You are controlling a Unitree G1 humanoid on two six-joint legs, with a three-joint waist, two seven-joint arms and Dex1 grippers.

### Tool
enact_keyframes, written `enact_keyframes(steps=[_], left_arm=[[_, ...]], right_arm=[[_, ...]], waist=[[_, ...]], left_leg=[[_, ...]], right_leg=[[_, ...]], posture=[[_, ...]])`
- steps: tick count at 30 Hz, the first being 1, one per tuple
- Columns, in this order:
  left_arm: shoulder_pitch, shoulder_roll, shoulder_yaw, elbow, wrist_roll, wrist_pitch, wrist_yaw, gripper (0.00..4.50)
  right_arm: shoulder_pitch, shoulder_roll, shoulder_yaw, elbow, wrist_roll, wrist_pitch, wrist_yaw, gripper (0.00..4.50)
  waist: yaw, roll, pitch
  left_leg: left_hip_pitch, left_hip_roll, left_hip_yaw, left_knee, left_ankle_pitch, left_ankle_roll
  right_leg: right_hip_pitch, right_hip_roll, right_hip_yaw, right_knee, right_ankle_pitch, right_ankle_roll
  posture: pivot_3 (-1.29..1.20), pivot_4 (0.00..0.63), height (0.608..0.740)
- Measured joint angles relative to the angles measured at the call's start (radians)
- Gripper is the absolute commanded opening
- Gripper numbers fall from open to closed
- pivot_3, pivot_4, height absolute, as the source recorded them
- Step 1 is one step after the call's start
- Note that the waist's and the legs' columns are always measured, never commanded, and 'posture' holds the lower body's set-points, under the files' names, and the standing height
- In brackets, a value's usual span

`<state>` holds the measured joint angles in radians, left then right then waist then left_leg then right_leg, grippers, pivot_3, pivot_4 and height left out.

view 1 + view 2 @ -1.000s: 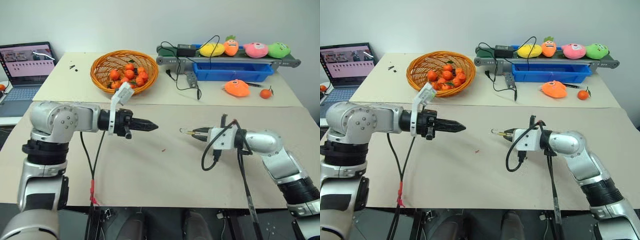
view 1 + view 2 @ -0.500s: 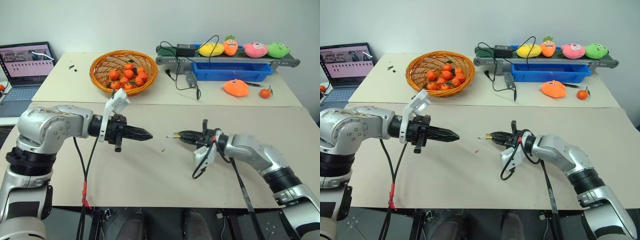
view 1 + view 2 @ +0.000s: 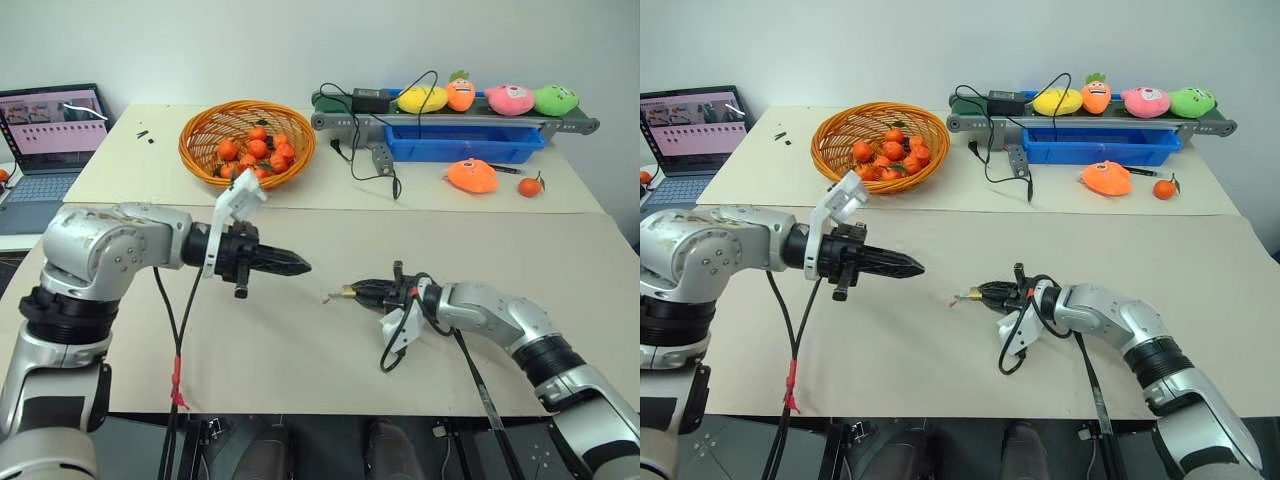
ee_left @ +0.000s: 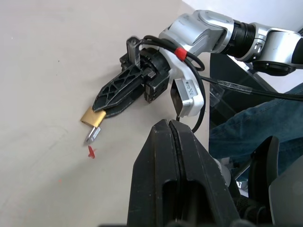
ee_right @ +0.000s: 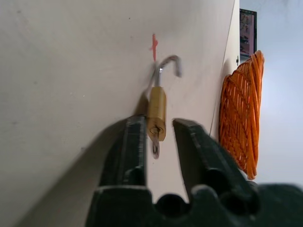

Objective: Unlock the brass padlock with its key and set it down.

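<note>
Two parted right pincer [image 5: 158, 142] fingers around brass padlock [image 5: 156, 112] (shackle open).

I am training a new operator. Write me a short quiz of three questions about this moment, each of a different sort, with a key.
1. True or false: the shackle of the brass padlock is closed.
2. Where is the key? A: in the padlock's keyhole. B: in the basket. C: on the laptop.
3. Fill in: the jaws of the left gripper are ____.
Key: 1 false, it is swung open; 2 A; 3 shut.
</note>
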<state>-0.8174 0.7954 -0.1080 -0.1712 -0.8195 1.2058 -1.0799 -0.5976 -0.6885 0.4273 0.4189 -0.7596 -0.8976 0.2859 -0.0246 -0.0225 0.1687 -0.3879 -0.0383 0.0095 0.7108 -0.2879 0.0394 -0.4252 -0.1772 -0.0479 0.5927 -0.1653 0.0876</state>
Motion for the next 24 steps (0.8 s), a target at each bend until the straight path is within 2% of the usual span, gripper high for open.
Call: enact_keyframes(steps=[6, 12, 14, 16, 18, 22, 24], left_arm=[[-0.001, -0.003, -0.015, 0.011, 0.013, -0.006, -0.013, 0.00], [0.000, -0.003, -0.031, 0.010, 0.043, -0.060, -0.042, 0.00], [0.013, -0.003, -0.032, 0.003, 0.057, -0.100, -0.055, 0.00], [0.039, -0.003, -0.034, -0.013, 0.081, -0.160, -0.069, 0.00], [0.062, -0.011, -0.034, -0.010, 0.118, -0.231, -0.068, 0.00], [0.108, -0.006, -0.040, -0.010, 0.221, -0.400, -0.074, 0.00], [0.153, 0.000, -0.045, -0.013, 0.273, -0.488, -0.083, 0.00]], right_arm=[[-0.010, -0.096, -0.012, 0.016, 0.020, -0.057, -0.022, 4.47], [-0.009, -0.251, -0.029, 0.105, 0.027, -0.119, -0.056, 4.49], [-0.010, -0.281, -0.034, 0.144, 0.065, -0.127, -0.026, 4.49], [0.002, -0.298, -0.041, 0.185, 0.219, -0.103, 0.117, 4.49], [0.049, -0.301, -0.071, 0.173, 0.494, 0.045, 0.378, 4.49], [0.167, -0.350, -0.141, -0.034, 0.974, 0.602, 0.818, 4.49], [0.194, -0.385, -0.189, -0.185, 1.199, 0.918, 0.933, 4.49]], waist=[[0.006, 0.000, 0.000], [0.010, 0.000, 0.000], [0.009, 0.000, 0.000], [0.007, 0.000, 0.000], [0.008, -0.001, 0.000], [0.014, 0.000, 0.000], [0.011, 0.001, 0.000]], left_leg=[[0.001, -0.001, 0.000, 0.000, 0.000, 0.000], [0.002, -0.002, 0.000, 0.000, 0.000, 0.001], [0.002, -0.001, 0.000, 0.000, -0.001, 0.001], [0.003, -0.001, 0.001, 0.000, -0.001, 0.002], [0.004, 0.000, 0.000, 0.000, -0.002, 0.003], [0.003, 0.001, -0.002, 0.001, -0.004, 0.007], [-0.001, 0.001, -0.001, 0.002, -0.004, 0.007]], right_leg=[[0.001, 0.000, 0.001, 0.000, 0.000, 0.000], [0.003, 0.000, 0.003, 0.000, -0.001, 0.000], [0.003, 0.000, 0.004, -0.001, -0.001, 0.000], [0.005, 0.000, 0.003, -0.005, -0.001, 0.000], [0.008, 0.000, 0.002, -0.007, 0.000, 0.000], [0.011, 0.000, 0.002, -0.007, 0.000, -0.001], [0.003, 0.000, 0.005, -0.005, 0.000, -0.001]], posture=[[0.00, 0.150, 0.740], [0.00, 0.150, 0.740], [0.00, 0.150, 0.740], [0.00, 0.150, 0.740], [0.00, 0.150, 0.740], [0.00, 0.150, 0.740], [0.00, 0.150, 0.740]])
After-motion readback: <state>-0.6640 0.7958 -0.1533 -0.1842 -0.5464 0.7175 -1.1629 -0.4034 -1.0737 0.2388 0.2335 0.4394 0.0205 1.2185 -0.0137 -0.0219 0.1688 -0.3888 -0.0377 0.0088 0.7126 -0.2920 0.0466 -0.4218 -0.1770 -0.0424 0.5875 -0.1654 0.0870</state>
